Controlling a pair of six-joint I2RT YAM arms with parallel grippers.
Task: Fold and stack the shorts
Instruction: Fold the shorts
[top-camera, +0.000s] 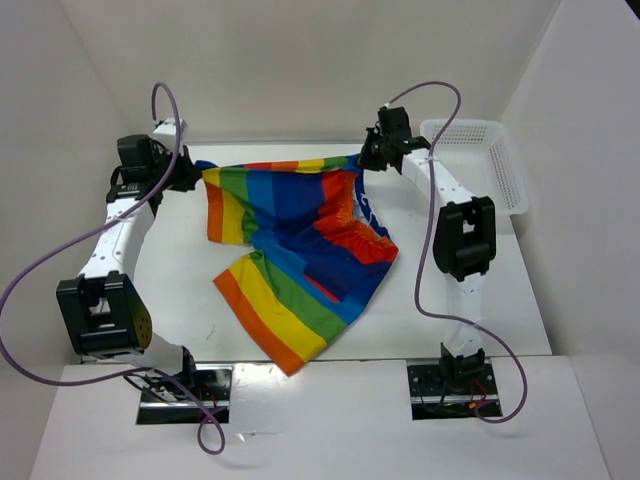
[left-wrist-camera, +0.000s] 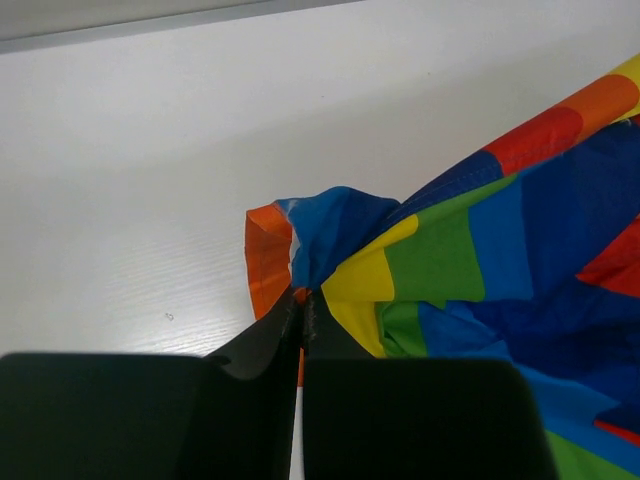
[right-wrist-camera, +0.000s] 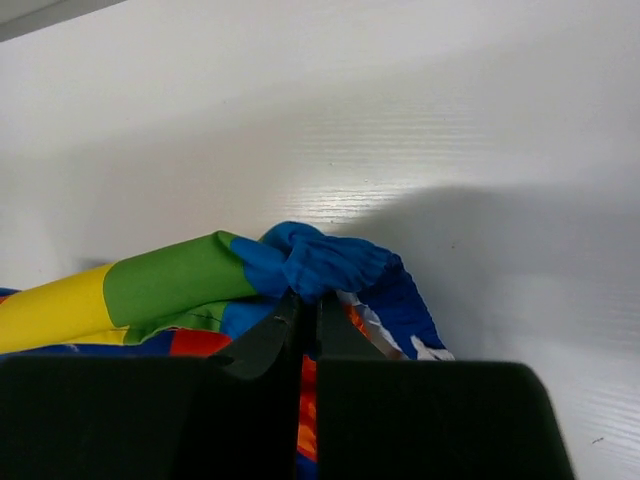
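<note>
**Over the far tabletop (top-camera: 180, 290), left tool (top-camera: 188, 176) and right tool (top-camera: 368, 160) are clamping the shorts (top-camera: 300, 250)**

Near the arm bases (top-camera: 185, 385), one leg of the shorts is lying slanted and rumpled, its orange hem pointing at the gap between the bases. The rest of the garment is spreading back across the middle of the tabletop to the far side, where its edge is stretching between the two tools.

The step in hand looks like opening the garment out flat before a fold. To do it well, the arms should be pulling apart evenly so the held edge runs straight. They should also be raising it enough for the bunched leg to hang free, then laying it down smooth. Uneven pull would likely be twisting this thin cloth.

The left tool is pinched shut on a gathered corner showing orange and blue, and the right tool is pinched shut on a blue bunch. The left arm (top-camera: 110, 235) and right arm (top-camera: 462, 235) are reaching forward with elbows bowing outward and wrists turning in toward each other. Beyond the right arm, a white mesh basket (top-camera: 480, 165) is sitting at the far right corner.
</note>
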